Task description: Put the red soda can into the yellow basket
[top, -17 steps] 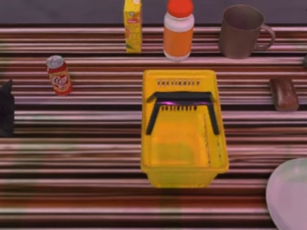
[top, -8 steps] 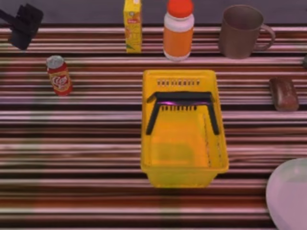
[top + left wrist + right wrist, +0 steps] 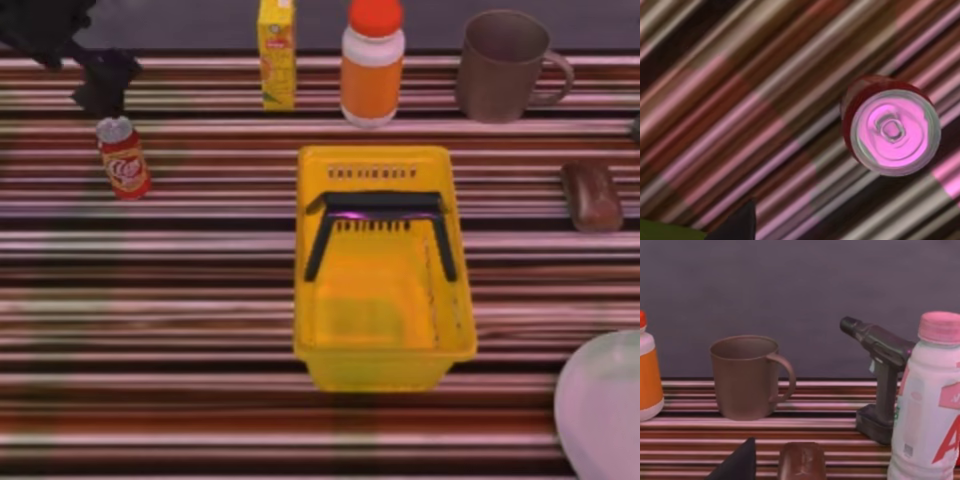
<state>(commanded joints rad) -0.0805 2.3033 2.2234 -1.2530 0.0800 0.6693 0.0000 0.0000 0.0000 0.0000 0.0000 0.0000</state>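
The red soda can (image 3: 123,158) stands upright at the far left of the table; its silver top (image 3: 892,131) shows from above in the left wrist view. My left gripper (image 3: 100,85) hovers just behind the can, toward the table's far edge, open and holding nothing. Only one dark fingertip (image 3: 741,223) of it shows in its wrist view. The yellow basket (image 3: 312,300) sits at the table's middle with its black handles (image 3: 380,203) folded across it and nothing inside. My right arm is out of the top view; one dark fingertip (image 3: 741,462) shows in the right wrist view.
Along the far edge stand a yellow juice carton (image 3: 277,55), an orange bottle with a red cap (image 3: 372,65) and a brown mug (image 3: 503,65). A brown bar (image 3: 591,196) and a white plate (image 3: 605,410) lie at the right. A drill (image 3: 880,375) and a pink-capped bottle (image 3: 930,400) are near the right gripper.
My left gripper went from the table's left edge to the far left corner, then rightward to just behind the can. The can and the basket have not moved.
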